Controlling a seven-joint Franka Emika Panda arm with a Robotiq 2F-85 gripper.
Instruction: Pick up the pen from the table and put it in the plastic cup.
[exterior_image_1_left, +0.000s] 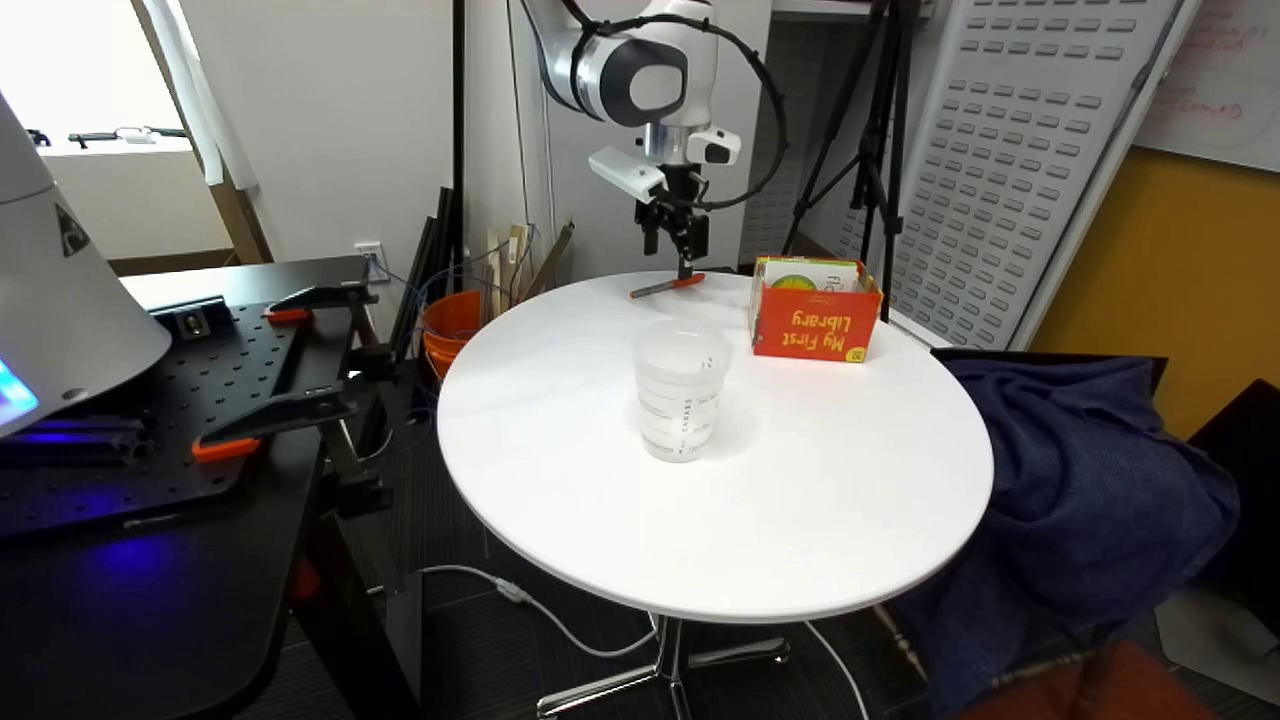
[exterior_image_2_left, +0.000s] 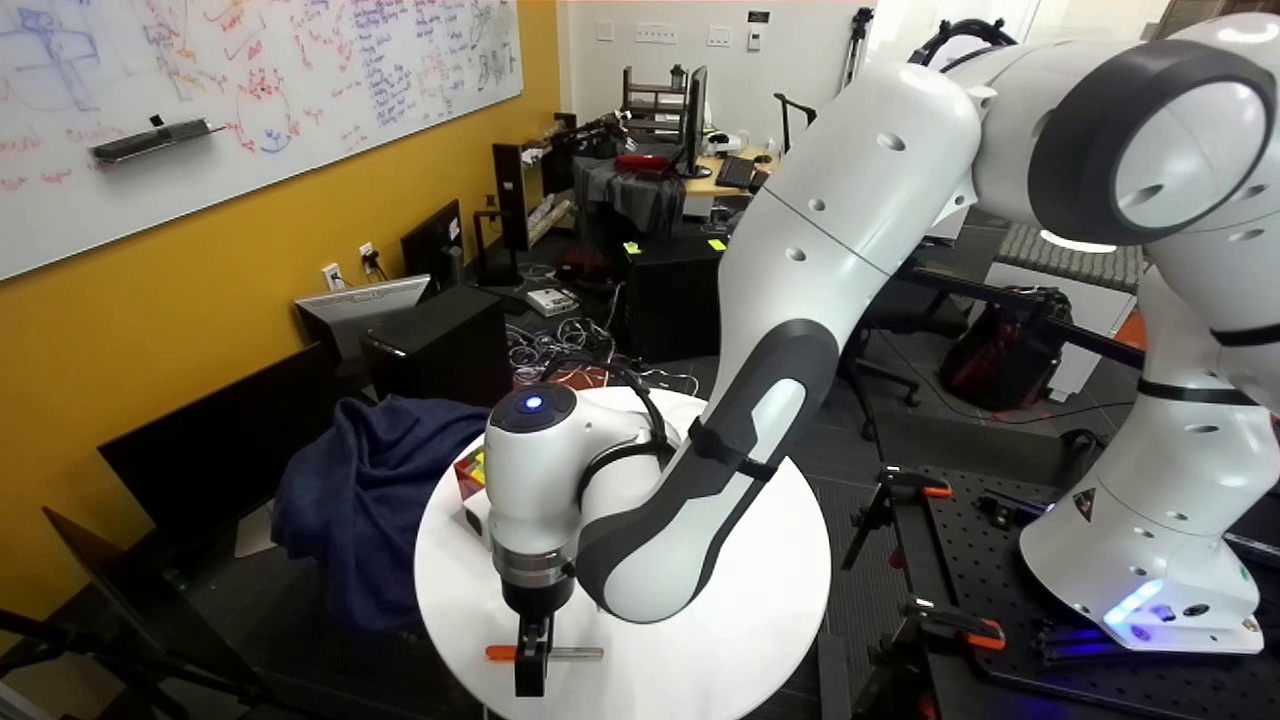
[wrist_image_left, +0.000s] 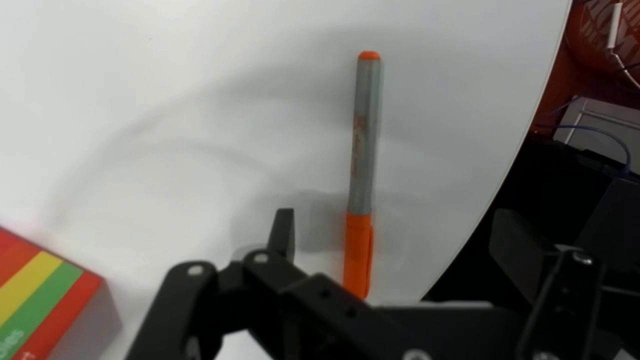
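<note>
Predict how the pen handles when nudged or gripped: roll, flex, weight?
Likely to roll if nudged: the pen has a slim, rounded-looking barrel lying flat on the table, though the clip on its cap may stop it. Probably stiff: it looks straight, with no visible bend. Probably light, given how thin it is.

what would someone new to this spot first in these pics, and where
Most likely the big white robot arm, which sweeps across an exterior view and reaches over the round white table. Next, perhaps, the bright red box near the table's edge and the clear plastic cup around its middle. In the wrist view, the orange-capped pen stands out on the white top, framed by the open gripper.
</note>
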